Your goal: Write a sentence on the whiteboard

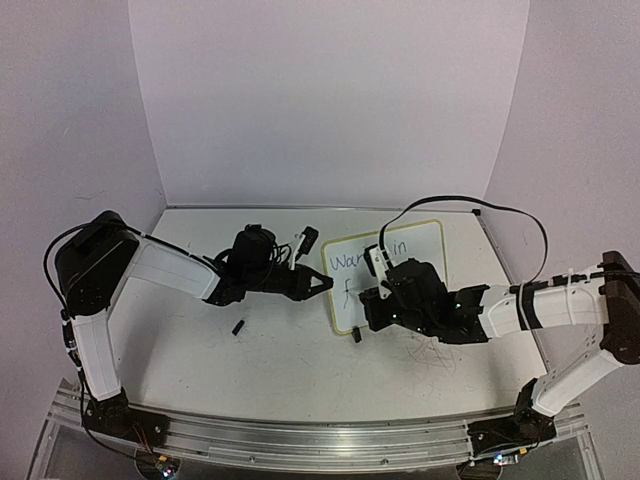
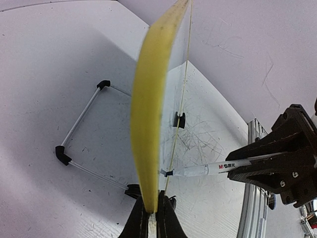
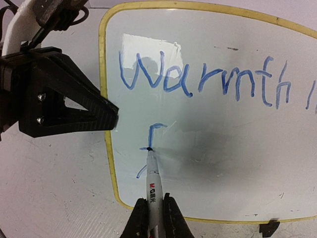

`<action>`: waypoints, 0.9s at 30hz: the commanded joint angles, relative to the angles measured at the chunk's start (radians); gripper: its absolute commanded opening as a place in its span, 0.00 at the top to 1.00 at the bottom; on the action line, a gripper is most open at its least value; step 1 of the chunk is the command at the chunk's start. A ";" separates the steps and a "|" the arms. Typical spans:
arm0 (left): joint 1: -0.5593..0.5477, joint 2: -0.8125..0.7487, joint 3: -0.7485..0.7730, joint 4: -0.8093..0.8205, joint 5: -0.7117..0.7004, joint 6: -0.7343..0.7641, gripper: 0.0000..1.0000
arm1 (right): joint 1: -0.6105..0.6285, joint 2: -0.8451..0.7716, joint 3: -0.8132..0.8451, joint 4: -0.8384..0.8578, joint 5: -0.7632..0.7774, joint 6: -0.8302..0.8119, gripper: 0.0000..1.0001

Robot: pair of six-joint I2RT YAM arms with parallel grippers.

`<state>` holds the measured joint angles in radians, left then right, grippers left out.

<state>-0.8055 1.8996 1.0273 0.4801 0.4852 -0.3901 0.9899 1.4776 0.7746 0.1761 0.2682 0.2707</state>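
Overhead, 1 whiteboard (image 1: 420, 255) lies on the worktop (image 1: 200, 370) between the 2 arms, with the left end effector (image 1: 325, 285) at its left short edge and the right end effector (image 1: 368, 300) over its lower left part. Next, the left wrist view shows that end effector clamped shut on the board's yellow rim. Lastly, the right wrist view shows its end effector closed on 1 marker (image 3: 152, 183), tip touching the "f" that opens line 2 of the sentence (image 3: 198, 79); bare board runs rightward along the long axis, likely the right arm's next direction.
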 commanded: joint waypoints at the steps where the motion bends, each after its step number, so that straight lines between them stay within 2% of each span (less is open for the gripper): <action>1: -0.024 0.018 0.007 -0.073 0.006 0.033 1.00 | -0.009 -0.001 0.036 -0.025 0.093 0.016 1.00; 5: -0.024 0.017 0.005 -0.075 0.002 0.033 1.00 | -0.007 -0.042 0.031 -0.025 0.078 0.005 1.00; 11: -0.024 0.019 0.006 -0.078 -0.002 0.035 1.00 | -0.010 -0.192 -0.036 0.043 0.071 -0.085 1.00; 14: -0.024 0.019 0.008 -0.081 -0.007 0.037 1.00 | -0.015 -0.184 -0.031 0.027 0.062 -0.137 1.00; 18: -0.025 0.019 0.010 -0.087 -0.009 0.037 1.00 | -0.016 -0.159 -0.017 0.023 -0.021 -0.199 1.00; 27: -0.024 0.009 -0.006 -0.095 -0.027 0.031 1.00 | -0.015 -0.143 -0.031 0.032 -0.092 -0.218 1.00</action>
<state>-0.8070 1.8996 1.0273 0.4797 0.4840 -0.3893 0.9756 1.3297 0.7393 0.1864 0.2107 0.0819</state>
